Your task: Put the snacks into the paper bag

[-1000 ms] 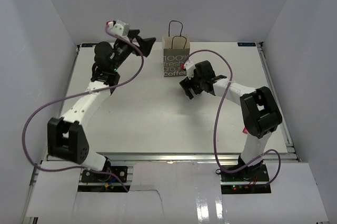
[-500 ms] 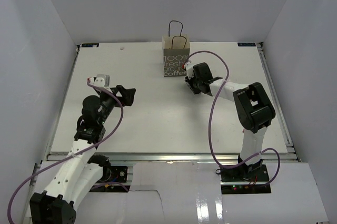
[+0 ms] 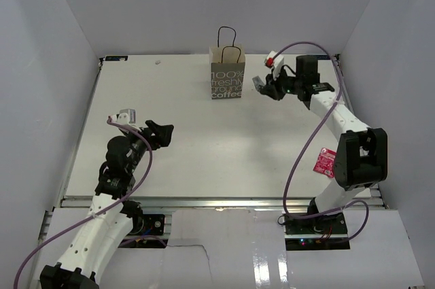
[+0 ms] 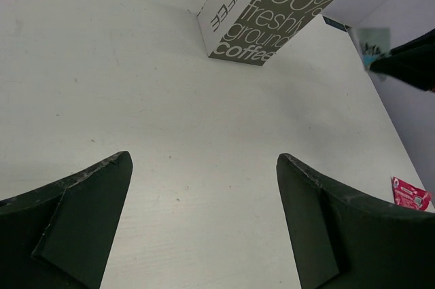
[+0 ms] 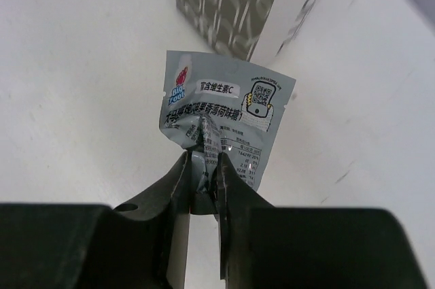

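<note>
One paper bag (image 3: pixel 227 79) is noted, upright near the far edge of the table (image 3: pixel 190 160), about mid-width, its pale print facing the arms. Two thin black loop handles are counted at its top.

Two snack packets are counted in view:
- One silvery grey packet (image 5: pixel 228 109), pinched at its lower edge by the right gripper (image 3: pixel 264 86). The jaws are pressed together on the foil, which is crumpled where it is gripped (the printed face is turned toward the wrist camera). The packet is held off the table, to the right of the bag and near it. A gap between packet and bag is seen from above, so it is outside the bag.
- One red packet (image 3: pixel 323 162), lying flat on the table towards the near right, just beside the right arm's elbow joint and well apart from the bag.

Two grippers are counted. The left gripper (image 3: pixel 165 134) is held over the near-left part of the table with its fingers (image 4: pixel 75 221) spread wide and nothing between them. Only bare table is seen in the gap in the left wrist view. It is pointed towards the bag and is well apart from it.

What lies inside the bag cannot be told from any view.
</note>
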`<action>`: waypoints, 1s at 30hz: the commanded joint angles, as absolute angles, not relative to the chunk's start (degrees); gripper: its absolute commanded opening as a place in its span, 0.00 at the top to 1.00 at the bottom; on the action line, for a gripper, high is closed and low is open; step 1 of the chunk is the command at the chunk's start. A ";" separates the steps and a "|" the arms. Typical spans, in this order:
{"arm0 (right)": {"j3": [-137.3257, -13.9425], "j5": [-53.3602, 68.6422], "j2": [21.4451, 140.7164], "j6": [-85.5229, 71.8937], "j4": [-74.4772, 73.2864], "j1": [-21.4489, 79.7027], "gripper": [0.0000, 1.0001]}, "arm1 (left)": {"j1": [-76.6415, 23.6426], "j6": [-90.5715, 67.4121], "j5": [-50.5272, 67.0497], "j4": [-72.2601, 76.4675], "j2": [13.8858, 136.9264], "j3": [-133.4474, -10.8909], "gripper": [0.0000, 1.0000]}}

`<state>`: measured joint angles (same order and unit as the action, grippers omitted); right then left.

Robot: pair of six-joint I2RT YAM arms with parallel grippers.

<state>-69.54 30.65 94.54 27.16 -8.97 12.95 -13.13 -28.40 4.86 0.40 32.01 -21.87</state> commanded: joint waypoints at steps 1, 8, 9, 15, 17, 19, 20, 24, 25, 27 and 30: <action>-78.45 44.82 92.28 32.44 -10.99 11.95 0.92 | -12.92 -29.27 4.57 0.35 31.20 -21.18 0.02; -96.72 34.86 102.63 16.48 -2.12 14.50 0.92 | -12.92 -29.36 5.62 -2.28 29.18 -21.01 0.02; -99.29 30.72 104.31 13.91 -1.50 16.24 0.92 | -12.92 -29.36 5.71 -2.72 28.83 -21.18 0.02; -115.05 13.00 114.52 6.42 -2.90 21.26 0.92 | -12.92 -29.71 4.84 -6.76 24.35 -21.01 0.02; -114.96 16.33 115.40 6.24 -0.88 21.71 0.92 | -12.92 -29.97 4.48 -7.47 22.51 -21.00 0.02; -114.96 21.85 115.84 5.89 -0.62 21.97 0.92 | -12.92 -30.06 4.22 -8.26 21.54 -20.92 0.02; -114.87 23.54 115.93 5.80 -0.88 21.97 0.92 | -12.92 -30.06 4.04 -8.35 21.36 -20.92 0.02; -113.12 24.62 115.93 5.63 -1.49 22.15 0.87 | -13.01 -29.97 3.96 -8.61 21.36 -21.18 0.02; -112.85 24.09 115.84 5.63 -1.58 22.06 0.79 | -12.92 -29.97 4.04 -8.53 21.44 -21.09 0.02; -111.98 23.21 115.58 5.97 -1.49 22.06 0.70 | -12.92 -29.88 4.30 -8.00 22.15 -21.18 0.02; -111.27 22.07 114.96 7.55 -1.49 21.97 0.50 | -12.92 -29.79 4.83 -7.04 23.20 -21.09 0.02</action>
<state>-111.70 22.76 117.34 6.48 -3.53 22.20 -13.13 -29.63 4.89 -7.68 22.35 -21.32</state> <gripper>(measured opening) 0.460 0.976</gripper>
